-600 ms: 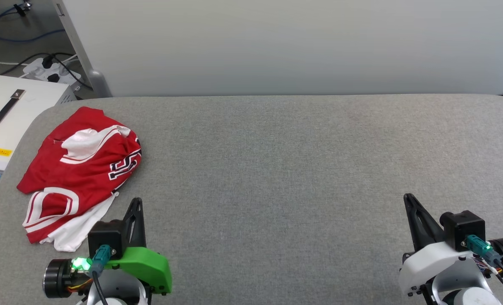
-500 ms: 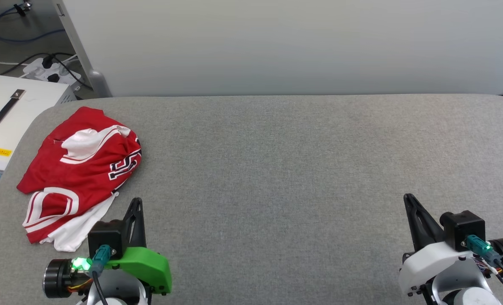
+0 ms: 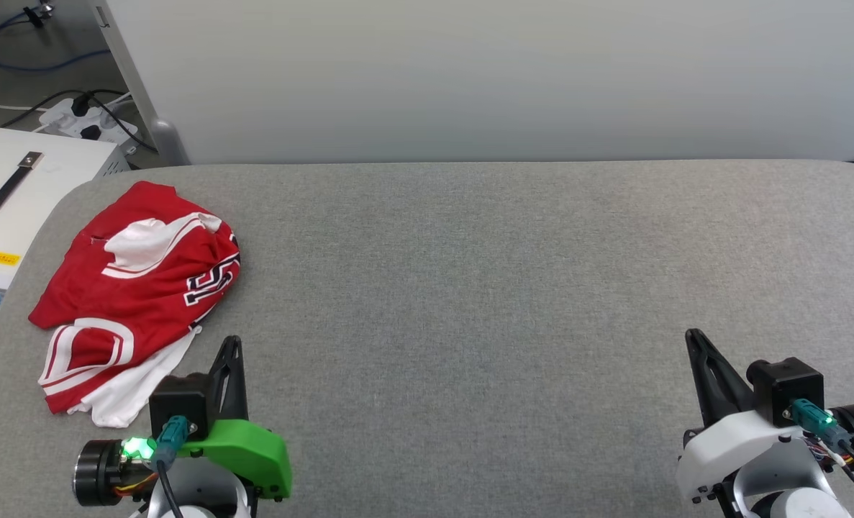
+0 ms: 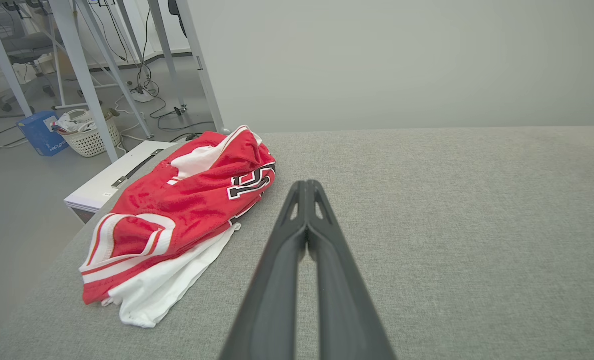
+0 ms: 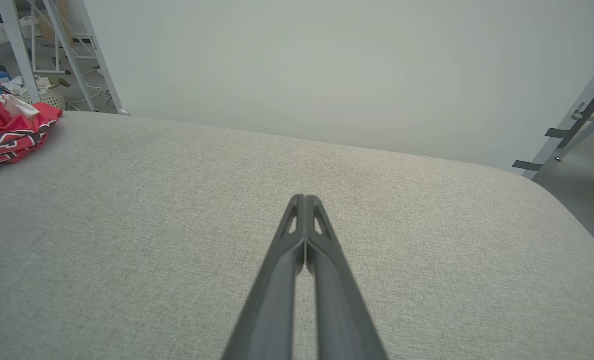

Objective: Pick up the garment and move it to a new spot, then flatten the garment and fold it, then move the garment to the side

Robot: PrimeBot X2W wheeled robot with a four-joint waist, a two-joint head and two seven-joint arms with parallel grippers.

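A grey fabric-covered table spreads wide before me. On its left end lies the red jersey, crumpled in a heap, with a white sleeve, striped trim and bunched black lettering showing. My left gripper sits just beside its near edge, not touching it, fingers pressed together on nothing. My right gripper is well apart toward the other end, likewise clenched and empty.

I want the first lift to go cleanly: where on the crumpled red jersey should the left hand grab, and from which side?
Probably the raised red ridge of the jersey, by the black lettering: it stands bunched up off the table, so it can be pinched. Open the left hand, now shut, and come down from the open-table side to the heap's right.
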